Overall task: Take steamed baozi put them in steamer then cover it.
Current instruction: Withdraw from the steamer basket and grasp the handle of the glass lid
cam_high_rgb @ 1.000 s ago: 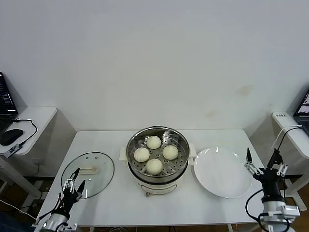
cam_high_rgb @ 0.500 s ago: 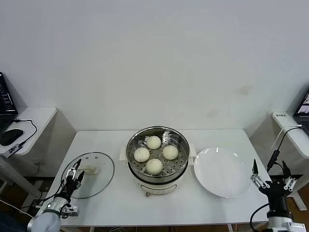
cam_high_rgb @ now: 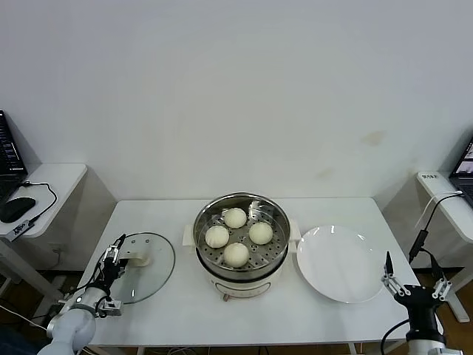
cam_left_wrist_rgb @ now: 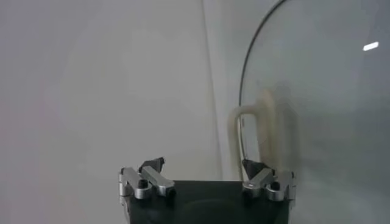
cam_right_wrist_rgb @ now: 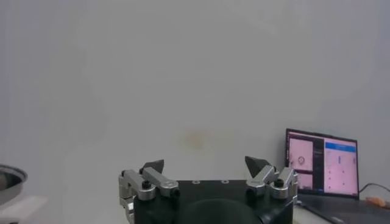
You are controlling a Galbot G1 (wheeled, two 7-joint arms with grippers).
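Note:
Several cream-white baozi (cam_high_rgb: 236, 254) lie on the perforated tray inside the steel steamer (cam_high_rgb: 251, 201) at the table's middle. The glass cover (cam_high_rgb: 148, 277) lies flat on the table to the left, its cream handle (cam_high_rgb: 137, 259) facing up. My left gripper (cam_high_rgb: 115, 250) hovers open at the cover's left rim, just short of the handle. In the left wrist view the handle (cam_left_wrist_rgb: 247, 131) sits ahead of one fingertip (cam_left_wrist_rgb: 251, 165), and the gripper (cam_left_wrist_rgb: 204, 165) holds nothing. My right gripper (cam_high_rgb: 414, 279) stands open and empty off the table's front right corner, also seen in its wrist view (cam_right_wrist_rgb: 204, 164).
A bare white plate (cam_high_rgb: 340, 262) lies right of the steamer. A side desk with a mouse (cam_high_rgb: 16, 208) stands far left. Another desk with a laptop (cam_right_wrist_rgb: 322, 164) stands far right. The white table (cam_high_rgb: 185, 310) runs along the front.
My left gripper has moved farther onto the table, to the cover's rim beside the handle. The right gripper has drawn back and down, away from the plate.

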